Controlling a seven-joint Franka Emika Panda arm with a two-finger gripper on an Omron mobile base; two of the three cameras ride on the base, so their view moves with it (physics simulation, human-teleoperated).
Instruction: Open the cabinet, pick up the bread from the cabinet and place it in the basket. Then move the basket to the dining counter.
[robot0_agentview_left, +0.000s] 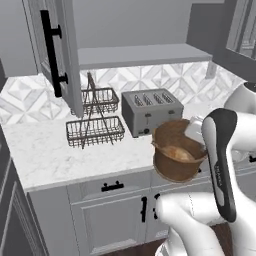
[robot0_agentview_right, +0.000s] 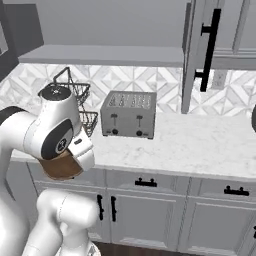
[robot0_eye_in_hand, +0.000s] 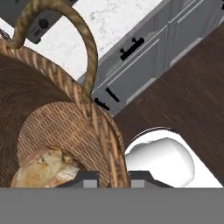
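Observation:
My gripper (robot0_eye_in_hand: 114, 178) is shut on the rim of the brown woven basket (robot0_eye_in_hand: 52, 109), one fingertip inside the wall and one outside. The basket (robot0_agentview_left: 172, 170) hangs tilted over the front edge of the kitchen counter (robot0_agentview_left: 50, 155), and its lower wall (robot0_agentview_right: 60, 171) shows under my arm. The golden-brown bread (robot0_eye_in_hand: 43, 170) lies in the bottom of the basket, also seen as bread (robot0_agentview_left: 181, 154). The grey cabinet's doors stand open: the left door (robot0_agentview_left: 67, 55) and the right door (robot0_agentview_right: 196, 55) flank its bare shelf (robot0_agentview_left: 140, 55). The dining counter is out of view.
A silver toaster (robot0_agentview_left: 150, 110) stands on the counter just behind the basket, with a two-tier black wire rack (robot0_agentview_left: 95, 120) to its left. Grey drawers and doors with black pulls (robot0_agentview_right: 145, 183) run below. Dark wood floor (robot0_eye_in_hand: 183, 96) lies in front.

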